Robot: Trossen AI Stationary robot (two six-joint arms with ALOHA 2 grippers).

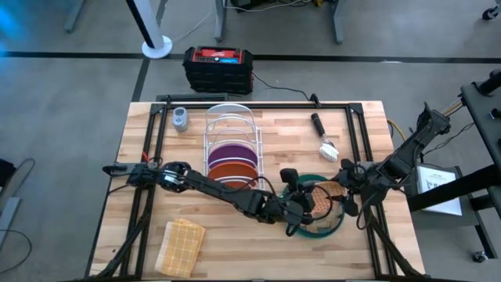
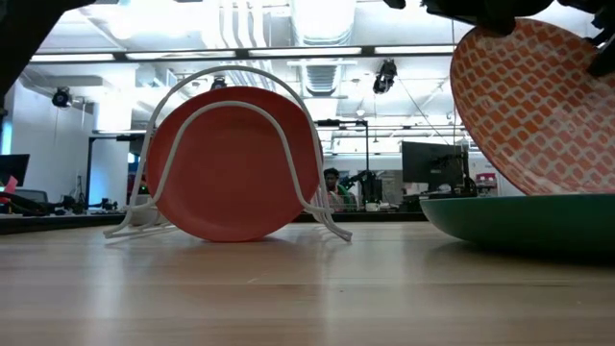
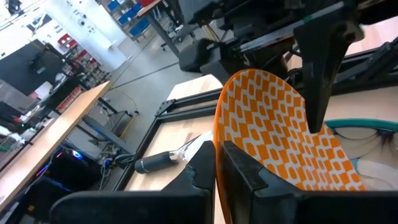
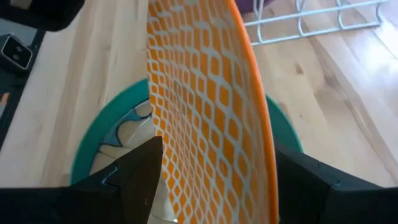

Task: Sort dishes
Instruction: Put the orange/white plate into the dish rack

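The orange-patterned plate (image 1: 325, 200) stands tilted on edge over the larger teal-green plate (image 1: 313, 229) at the table's right middle. A cream plate (image 4: 124, 134) with a blue pattern lies inside the teal one. My left gripper (image 1: 301, 205) is shut on the patterned plate's rim. My right gripper (image 1: 346, 192) is open, one finger (image 4: 140, 180) on each side of the plate's opposite edge; whether they touch it I cannot tell. A purple plate (image 1: 232, 152) and a plain orange plate (image 2: 231, 163) stand upright in the white wire rack (image 1: 232, 125). My left gripper pinches the patterned plate's rim (image 3: 217, 140) between its two fingers, one on the inner face and one on the back. The fingers come level from the table's left. The plate stands tilted on edge, its lower edge down by the teal plate (image 2: 519, 221); whether it rests there I cannot tell.
A dish brush (image 1: 325, 141) lies far right of the rack. A small grey object (image 1: 181, 119) sits at the far left. The tan woven cloth (image 1: 180, 244) lies at the near left. A black and red box (image 1: 219, 66) stands on the floor beyond the far edge.
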